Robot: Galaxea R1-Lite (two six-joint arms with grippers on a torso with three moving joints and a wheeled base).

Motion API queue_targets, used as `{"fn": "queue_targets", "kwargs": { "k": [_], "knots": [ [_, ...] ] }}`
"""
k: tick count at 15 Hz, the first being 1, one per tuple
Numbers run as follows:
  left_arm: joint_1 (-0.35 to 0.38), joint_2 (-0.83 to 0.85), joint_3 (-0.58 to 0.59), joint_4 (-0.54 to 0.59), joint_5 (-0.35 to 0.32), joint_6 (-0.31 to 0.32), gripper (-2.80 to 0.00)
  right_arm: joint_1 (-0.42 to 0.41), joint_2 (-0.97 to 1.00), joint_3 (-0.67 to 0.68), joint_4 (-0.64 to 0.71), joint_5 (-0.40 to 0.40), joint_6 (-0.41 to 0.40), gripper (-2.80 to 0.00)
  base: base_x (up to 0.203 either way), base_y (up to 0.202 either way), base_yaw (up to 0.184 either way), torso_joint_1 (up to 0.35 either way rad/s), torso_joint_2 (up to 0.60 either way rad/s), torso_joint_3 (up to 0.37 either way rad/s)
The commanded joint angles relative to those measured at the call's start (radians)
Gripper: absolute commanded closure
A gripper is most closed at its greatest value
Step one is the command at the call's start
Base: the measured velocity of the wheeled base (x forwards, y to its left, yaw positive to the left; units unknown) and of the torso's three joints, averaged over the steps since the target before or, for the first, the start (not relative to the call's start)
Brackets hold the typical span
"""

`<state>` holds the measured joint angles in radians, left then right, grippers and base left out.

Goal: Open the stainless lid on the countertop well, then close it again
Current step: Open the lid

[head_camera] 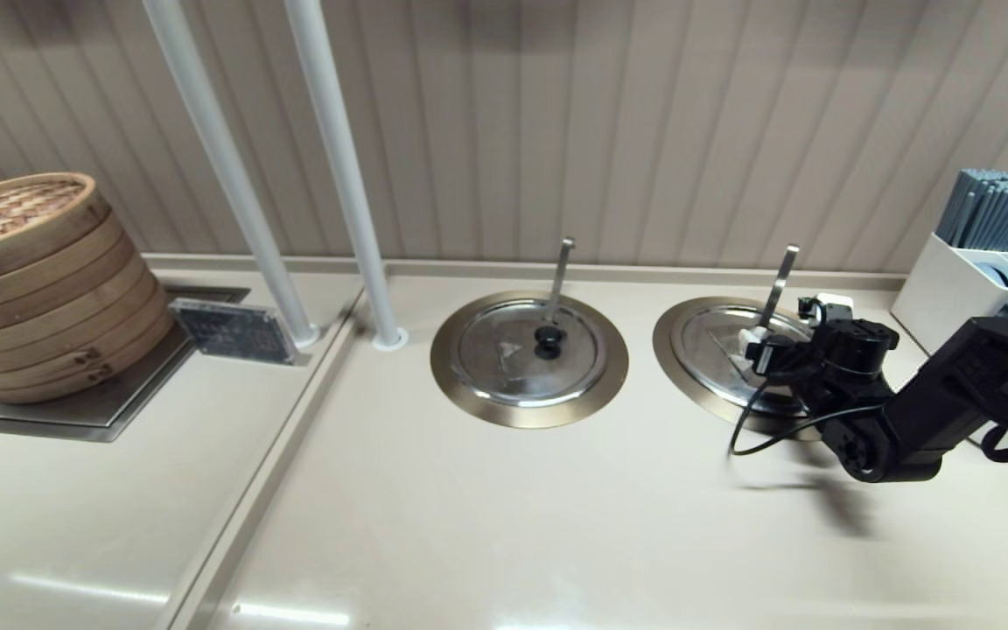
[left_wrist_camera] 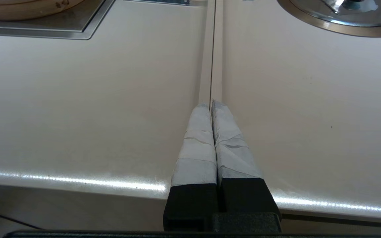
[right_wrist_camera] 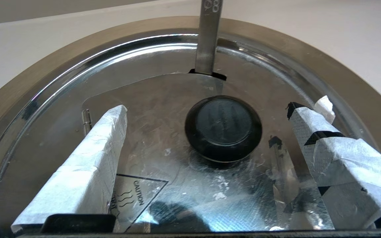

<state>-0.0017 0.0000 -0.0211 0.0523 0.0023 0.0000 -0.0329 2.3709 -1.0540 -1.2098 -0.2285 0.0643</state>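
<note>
Right claw: the right gripper hovered over the lid at the right of the head view, fingers spread wide apart, one on each side of the black knob and touching nothing.
Lid: the stainless lid lay flat and closed in its well, at centre right of the head view, with the slanted ladle handle poking up through its notch at the far rim.
Left claw: the left gripper sat parked over the bare counter, fingers pressed together, empty.
Other lid: the twin lid, centre frame, was untouched.
Stage: reaching for the knob, probably; grasp not yet made.
Risk: the knob looked smooth and rounded, so a shallow pinch might slip off.
Risk: lifting carelessly could catch the notch on the ladle handle and jam or drag the ladle.
</note>
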Motion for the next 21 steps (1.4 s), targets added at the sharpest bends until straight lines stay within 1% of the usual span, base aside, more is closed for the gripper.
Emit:
{"fn": "queue_targets", "kwargs": {
  "k": [1, 10, 13, 21],
  "knots": [
    [0.000, 0.000, 0.001, 0.001, 0.001, 0.000, 0.00, 0.003, 0.014, -0.003, -0.007, -0.002, 0.000, -2.80, 0.000, 0.000, 0.000, 0.000, 0.00, 0.000],
    [0.000, 0.000, 0.000, 0.000, 0.001, 0.000, 0.00, 0.015, 0.054, -0.058, -0.010, -0.003, 0.005, -2.80, 0.000, 0.000, 0.000, 0.000, 0.00, 0.000],
    [0.000, 0.000, 0.000, 0.001, 0.001, 0.000, 0.00, 0.027, 0.050, -0.057, -0.013, -0.005, 0.005, -2.80, 0.000, 0.000, 0.000, 0.000, 0.00, 0.000],
    [0.000, 0.000, 0.001, 0.000, 0.001, 0.000, 0.00, 0.039, 0.028, -0.047, -0.014, -0.005, 0.049, -2.80, 0.000, 0.000, 0.000, 0.000, 0.00, 0.000]
  ]
}}
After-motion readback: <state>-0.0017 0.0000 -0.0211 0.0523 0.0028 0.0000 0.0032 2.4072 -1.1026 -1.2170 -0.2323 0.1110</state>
